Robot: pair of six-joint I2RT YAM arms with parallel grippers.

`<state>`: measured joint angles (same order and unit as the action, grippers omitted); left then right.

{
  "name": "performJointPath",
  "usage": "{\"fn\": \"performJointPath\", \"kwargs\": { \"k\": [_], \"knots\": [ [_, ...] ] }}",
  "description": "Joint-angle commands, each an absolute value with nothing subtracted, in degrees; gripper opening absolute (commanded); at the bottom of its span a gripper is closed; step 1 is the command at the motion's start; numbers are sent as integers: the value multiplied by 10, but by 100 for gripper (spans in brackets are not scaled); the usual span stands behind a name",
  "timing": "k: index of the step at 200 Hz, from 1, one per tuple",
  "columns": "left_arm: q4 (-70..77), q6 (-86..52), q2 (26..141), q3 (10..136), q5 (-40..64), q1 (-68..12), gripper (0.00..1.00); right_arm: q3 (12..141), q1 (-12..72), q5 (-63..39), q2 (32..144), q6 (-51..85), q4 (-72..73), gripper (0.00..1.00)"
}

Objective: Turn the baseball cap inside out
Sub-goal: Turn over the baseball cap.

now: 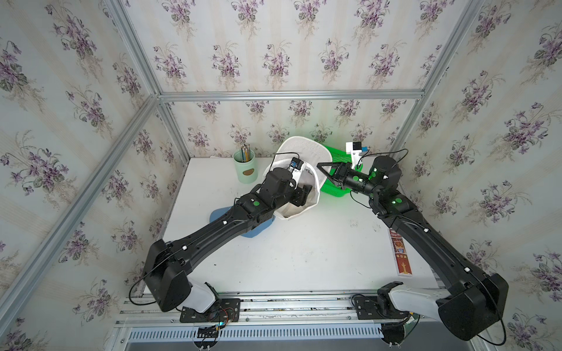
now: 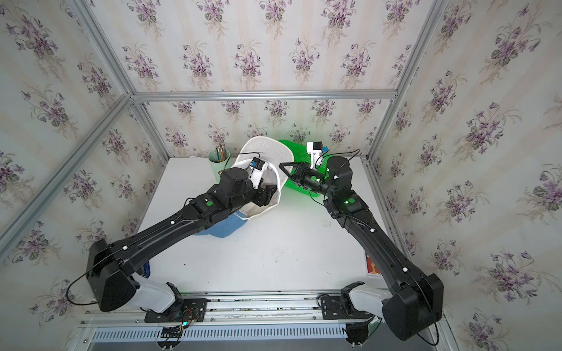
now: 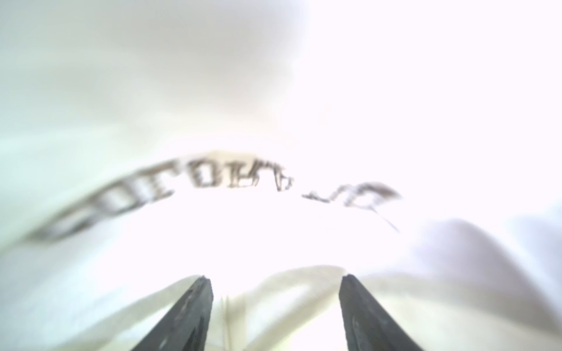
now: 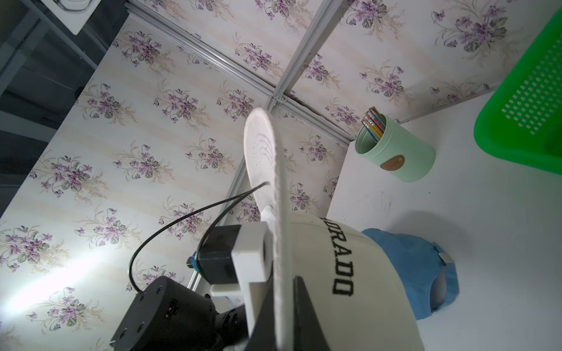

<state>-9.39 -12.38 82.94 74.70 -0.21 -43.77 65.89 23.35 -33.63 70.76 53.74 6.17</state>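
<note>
The white cap point(image 1: 304, 150) is held up off the table point(image 1: 304, 258) toward its back, between the two arms. Its brim point(image 2: 267, 150) is raised toward the back wall and its opening is turned down toward the left arm. The right gripper point(image 1: 319, 165) is clamped on the cap at the brim. In the right wrist view the brim point(image 4: 267, 170) is seen edge-on, running down between the closed jaws, and black lettering is seen on the outer face of the crown. The left gripper point(image 3: 275, 279) is pushed up inside the crown. Its dark fingers point(image 3: 188, 313) are seen standing apart, with pale fabric all around them and a loose fold of it lying between them. The lettering is also seen from inside, blurred and showing through the cloth. A blue cap point(image 1: 219, 214) lies on the table, partly covered by the left arm. A mint-green cup point(image 1: 245, 170) of pencils stands near the back edge, just beside the white cap. A green basket point(image 1: 336, 156) sits behind the right gripper. A red pack point(image 1: 401, 255) lies at the table's right edge, beside the right arm.
</note>
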Motion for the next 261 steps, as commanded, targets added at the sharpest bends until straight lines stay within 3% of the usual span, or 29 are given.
{"fn": "performJointPath", "kwargs": {
  "k": [1,32,70,153,216,261],
  "knots": [
    [-148,-128,787,760,-7,-438,71,679,234,-287,716,471,-4,0],
    [-253,-82,775,788,-72,-436,71,683,233,-274,719,453,-22,0],
    [-337,-33,806,825,-28,-427,66,680,238,-275,715,454,-11,0],
    [-304,-22,900,839,-78,-385,67,703,259,-273,714,453,-34,0],
    [-276,-25,913,821,29,-323,69,693,261,-276,697,456,-27,0],
    [-281,-124,819,833,121,-323,75,706,261,-216,708,415,-78,0]
  ]
}}
